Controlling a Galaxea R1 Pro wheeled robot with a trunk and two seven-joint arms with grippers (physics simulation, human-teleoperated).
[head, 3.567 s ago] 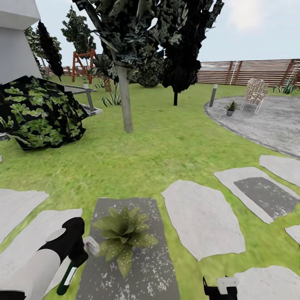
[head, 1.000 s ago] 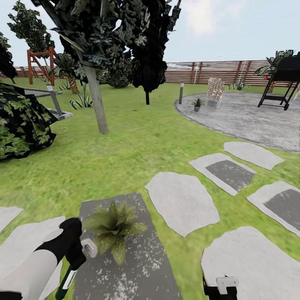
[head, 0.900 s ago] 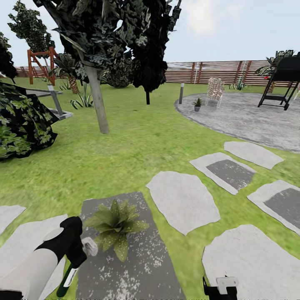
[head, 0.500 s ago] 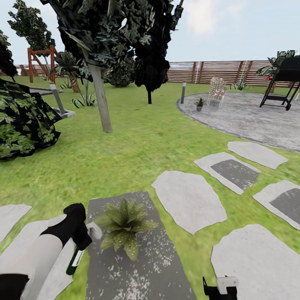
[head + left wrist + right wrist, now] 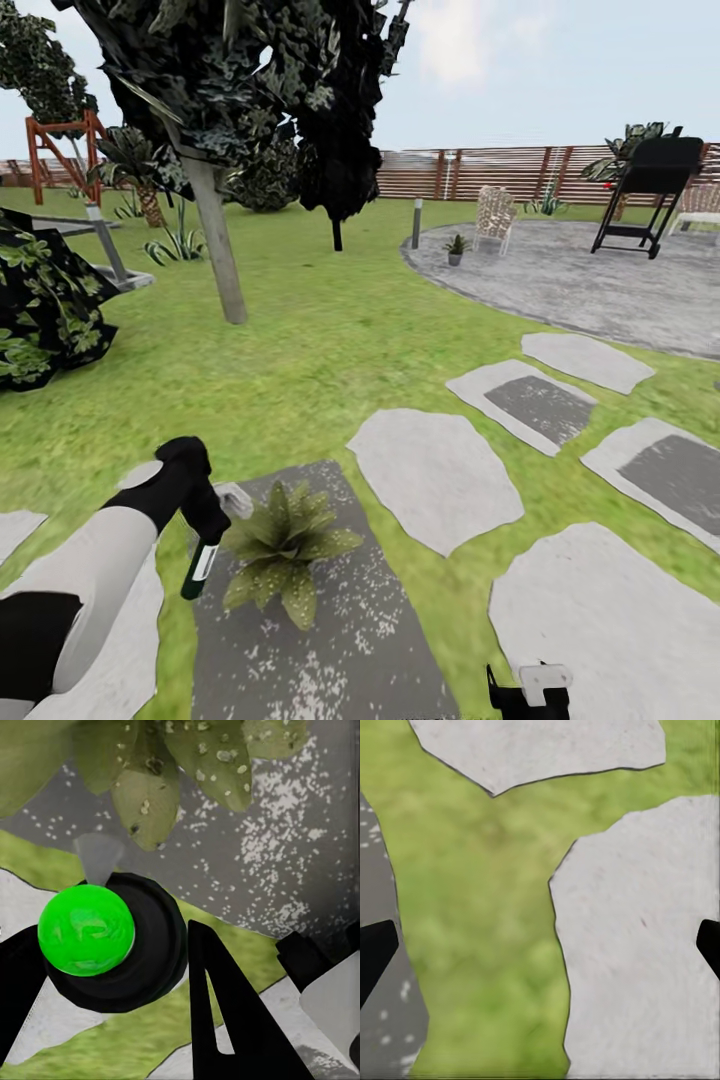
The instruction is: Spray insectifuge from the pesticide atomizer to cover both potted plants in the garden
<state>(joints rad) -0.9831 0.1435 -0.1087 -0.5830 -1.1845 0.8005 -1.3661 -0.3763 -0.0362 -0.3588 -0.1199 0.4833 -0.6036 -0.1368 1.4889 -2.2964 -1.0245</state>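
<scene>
Left end effector point(image 5: 205, 505) was clenched on the spray bottle point(image 5: 198, 565), whose dark green body hung down from the grip with its long axis near upright and its pale trigger head point(image 5: 236, 500) turned toward the near potted plant point(image 5: 285, 545). That plant sat on a dark stepping stone point(image 5: 330, 650) just beside the nozzle, its leaves already speckled white in the left wrist view, where droplets also dotted the stone. Right end effector point(image 5: 530, 690) hung low over grass and pale paving, released and holding nothing, its finger tips well apart in the right wrist view. Second potted plant point(image 5: 456, 248) stood far off at the edge of the round patio point(image 5: 600, 290), near a bollard lamp point(image 5: 417, 222) and a chair point(image 5: 494, 215); reaching it would likely call for driving forward and to the right, bottle kept in the left arm.
</scene>
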